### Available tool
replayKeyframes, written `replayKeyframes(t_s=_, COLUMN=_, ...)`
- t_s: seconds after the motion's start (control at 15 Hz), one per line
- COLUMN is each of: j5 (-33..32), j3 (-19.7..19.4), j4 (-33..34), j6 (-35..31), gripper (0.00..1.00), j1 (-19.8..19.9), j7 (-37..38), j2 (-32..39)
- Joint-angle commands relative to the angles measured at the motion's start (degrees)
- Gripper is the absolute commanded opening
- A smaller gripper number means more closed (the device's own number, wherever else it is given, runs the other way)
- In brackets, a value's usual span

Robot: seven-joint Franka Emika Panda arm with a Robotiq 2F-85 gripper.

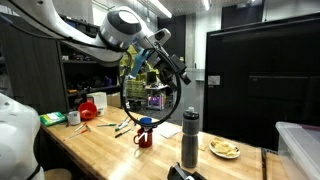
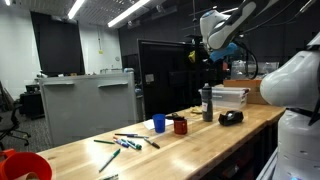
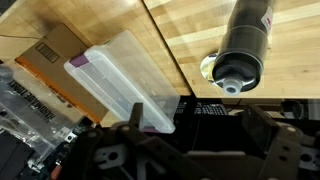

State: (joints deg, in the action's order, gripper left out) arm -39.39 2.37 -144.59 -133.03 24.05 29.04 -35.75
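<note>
Gripper (image 1: 180, 72) is wide open and empty, hanging high above the tall black bottle (image 1: 190, 135). An off-centre descent could clip the cap and topple it onto the food plate (image 1: 224, 150) just beside it.

The arm (image 1: 122, 25) is white, made of rounded, glossy links with darker bands at the joints. A blue fitting (image 2: 228, 46) sits at its wrist, and black cables (image 2: 247, 14) loop beside it. The gripper (image 3: 195, 125) is black, matte and angular.
</note>
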Motion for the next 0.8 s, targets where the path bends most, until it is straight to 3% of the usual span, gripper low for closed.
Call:
replayKeyframes(t_s=0.0, j5=0.9, j3=0.6, j4=-0.6, j6=1.7, gripper=1.0, j1=-2.1, j7=3.5, j2=-2.6)
replayKeyframes(t_s=0.4, j5=6.0, j3=1.6, j4=1.1, j6=0.2, gripper=1.0, j1=-3.6, j7=12.9, j2=-3.6)
replayKeyframes(t_s=0.73, j5=4.7, j3=4.9, j4=3.4, j6=0.9, gripper=1.0, j1=-0.4, j7=25.8, j2=-3.2)
